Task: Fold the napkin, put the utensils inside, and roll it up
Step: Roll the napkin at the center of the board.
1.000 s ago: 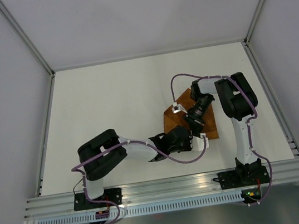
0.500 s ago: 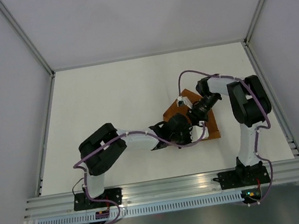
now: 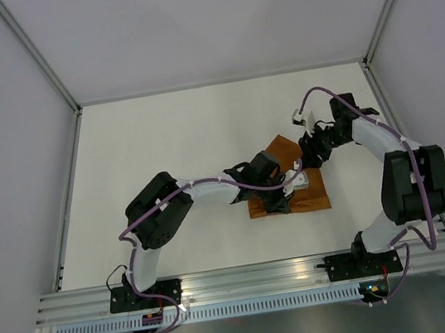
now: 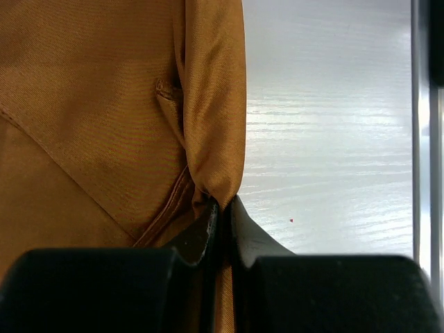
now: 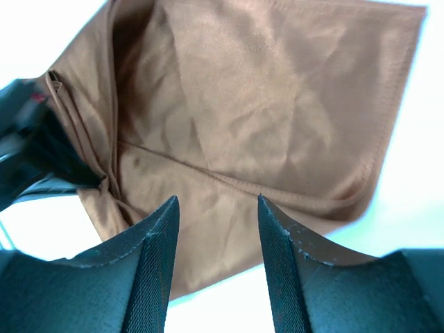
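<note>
The rust-brown napkin [image 3: 309, 194] lies folded on the white table, right of centre. My left gripper [image 3: 282, 198] is shut on a fold at the napkin's near edge [image 4: 215, 139], pinching the cloth between its fingertips. My right gripper [image 3: 311, 153] is open and empty, hovering just above the napkin's far part [image 5: 277, 104], jaws spread apart. The left gripper shows at the left edge of the right wrist view [image 5: 41, 159]. The knife is not in view in any frame.
The white table [image 3: 171, 157] is bounded by metal rails on the left [image 3: 68, 198] and right [image 3: 397, 132]. An aluminium rail [image 3: 256, 277] runs along the near edge, where both arm bases are bolted.
My left gripper has stayed almost in place, holding the napkin fold. My right arm has swung right and back; its gripper is now off the cloth and open.
</note>
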Available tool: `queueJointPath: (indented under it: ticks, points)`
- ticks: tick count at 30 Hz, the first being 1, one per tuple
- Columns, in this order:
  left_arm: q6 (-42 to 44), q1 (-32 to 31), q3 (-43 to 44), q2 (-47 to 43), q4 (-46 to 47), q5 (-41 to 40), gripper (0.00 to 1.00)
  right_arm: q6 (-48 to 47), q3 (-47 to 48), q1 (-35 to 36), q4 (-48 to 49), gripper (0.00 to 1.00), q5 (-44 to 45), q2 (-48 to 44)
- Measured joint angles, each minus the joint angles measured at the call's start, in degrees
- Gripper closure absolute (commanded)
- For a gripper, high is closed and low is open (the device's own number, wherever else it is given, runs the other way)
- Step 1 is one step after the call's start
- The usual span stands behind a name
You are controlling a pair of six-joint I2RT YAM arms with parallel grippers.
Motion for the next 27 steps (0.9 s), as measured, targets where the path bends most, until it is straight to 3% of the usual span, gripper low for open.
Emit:
queueJointPath:
  ticks: [5, 14, 20, 27]
  points:
    - [-3.4, 2.3, 3.1, 2.3, -3.3, 5.3, 0.98, 1.2, -8.7, -1.7, 5.2, 0.46, -0.2, -13.6]
    - [-8.3, 5.8, 10.6, 8.0, -11.3, 14.1, 0.98, -4.2, -20.3, -1.1, 5.7, 0.43, -1.6, -27.6]
    - [-10.2, 7.6, 14.0, 11.0, -15.5, 19.0, 0.98, -5.9, -26.5, 9.2, 7.2, 0.43, 1.5, -32.8]
    - [-11.5, 8.9, 15.2, 12.6, -18.5, 22.4, 0.98, -5.2, -32.4, 21.1, 12.9, 0.42, 7.8, -32.6]
